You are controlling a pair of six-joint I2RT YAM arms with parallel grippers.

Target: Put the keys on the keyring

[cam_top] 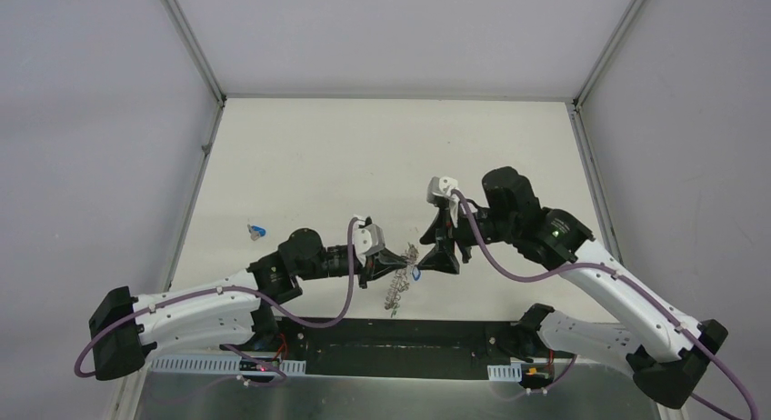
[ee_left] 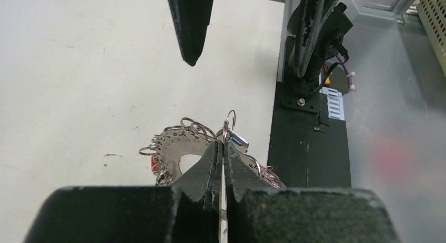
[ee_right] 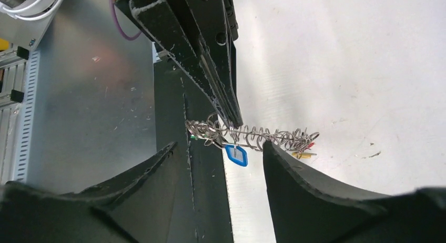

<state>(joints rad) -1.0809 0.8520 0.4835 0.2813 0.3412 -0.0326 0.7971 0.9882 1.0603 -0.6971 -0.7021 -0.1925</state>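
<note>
The left end effector pinched the keyring, which lay crosswise just beyond the half-open jaws of the empty right end effector, a blue key dangling there.

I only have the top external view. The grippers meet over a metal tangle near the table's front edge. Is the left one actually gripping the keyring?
Observer: Yes. The left wrist view shows the left gripper shut on the keyring, pinching its rim.
Reviewer: And the right one?
Observer: The right wrist view shows the right gripper open, both fingertips on the same side of the ring; contact I cannot tell.
Reviewer: Any keys on it?
Observer: A blue-tagged key hangs from it beside the left gripper's pinch; yellow and red tags show at the far end.
</note>
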